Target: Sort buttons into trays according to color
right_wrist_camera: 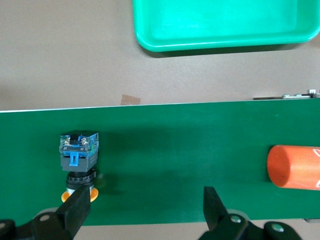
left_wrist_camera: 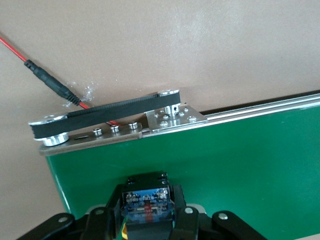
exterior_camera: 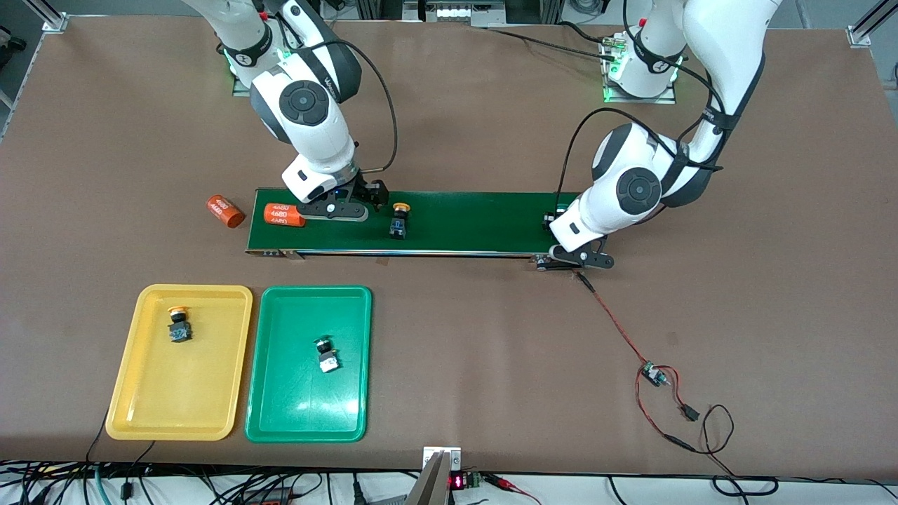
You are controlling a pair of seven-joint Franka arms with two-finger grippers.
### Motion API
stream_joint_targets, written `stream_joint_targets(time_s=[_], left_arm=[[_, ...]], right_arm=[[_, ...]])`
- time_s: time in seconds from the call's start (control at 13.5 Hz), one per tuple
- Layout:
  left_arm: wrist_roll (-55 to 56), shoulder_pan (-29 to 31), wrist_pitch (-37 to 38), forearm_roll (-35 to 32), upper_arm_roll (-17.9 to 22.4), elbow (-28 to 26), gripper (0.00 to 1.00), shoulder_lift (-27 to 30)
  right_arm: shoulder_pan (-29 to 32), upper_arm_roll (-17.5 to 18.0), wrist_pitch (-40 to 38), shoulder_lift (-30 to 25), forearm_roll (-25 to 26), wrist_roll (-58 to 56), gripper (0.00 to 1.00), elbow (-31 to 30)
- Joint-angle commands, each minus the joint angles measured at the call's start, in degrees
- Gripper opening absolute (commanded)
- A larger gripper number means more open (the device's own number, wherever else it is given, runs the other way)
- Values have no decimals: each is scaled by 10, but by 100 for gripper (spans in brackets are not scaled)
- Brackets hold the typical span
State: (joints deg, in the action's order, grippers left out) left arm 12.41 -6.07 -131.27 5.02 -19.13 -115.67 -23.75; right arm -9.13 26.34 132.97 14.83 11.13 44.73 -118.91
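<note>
My left gripper [exterior_camera: 554,224] is shut on a button [left_wrist_camera: 146,202] with a black-and-blue body, low over the conveyor's end at the left arm's side; the cap is hidden. My right gripper [right_wrist_camera: 146,202] stands open over the belt, nothing between its fingers. A yellow-capped button [exterior_camera: 400,219] lies on the belt just beside one right finger [right_wrist_camera: 75,212]. The yellow tray [exterior_camera: 140,414] holds a yellow-capped button [exterior_camera: 179,325]. Beside it, the green tray [exterior_camera: 302,414] holds a green-capped button [exterior_camera: 325,353].
The long dark-green conveyor belt [exterior_camera: 477,224] runs between the arms. One orange cylinder [exterior_camera: 284,214] lies on the belt under the right hand, another [exterior_camera: 225,211] on the table off the belt's end. A red wire with a small board [exterior_camera: 654,374] trails from the belt's motor end.
</note>
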Motion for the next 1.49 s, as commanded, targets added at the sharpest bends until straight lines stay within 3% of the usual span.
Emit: stream_joint_targets(time_s=[0.0, 0.07, 0.45, 0.59, 0.97, 1.19, 1.41], left_arm=[[-6, -8, -11, 3, 8, 8, 83, 0], [-14, -8, -11, 3, 8, 9, 100, 6], [-56, -6, -4, 10, 16, 20, 100, 53], [-51, -5, 40, 10, 25, 30, 100, 80], [-51, -5, 223, 3, 112, 166, 100, 83], [-56, -3, 235, 3, 152, 194, 100, 80], [-54, 4, 236, 3, 155, 208, 100, 72]], right_arm=[[-9, 1, 6, 26, 34, 14, 100, 10], [-10, 1, 10, 31, 35, 15, 100, 10], [-12, 1, 41, 53, 37, 37, 100, 11], [-12, 1, 45, 58, 37, 38, 100, 11], [-11, -1, 62, 75, 49, 37, 100, 11], [-10, -3, 68, 77, 50, 35, 95, 11], [-10, -10, 80, 85, 59, 33, 89, 11]])
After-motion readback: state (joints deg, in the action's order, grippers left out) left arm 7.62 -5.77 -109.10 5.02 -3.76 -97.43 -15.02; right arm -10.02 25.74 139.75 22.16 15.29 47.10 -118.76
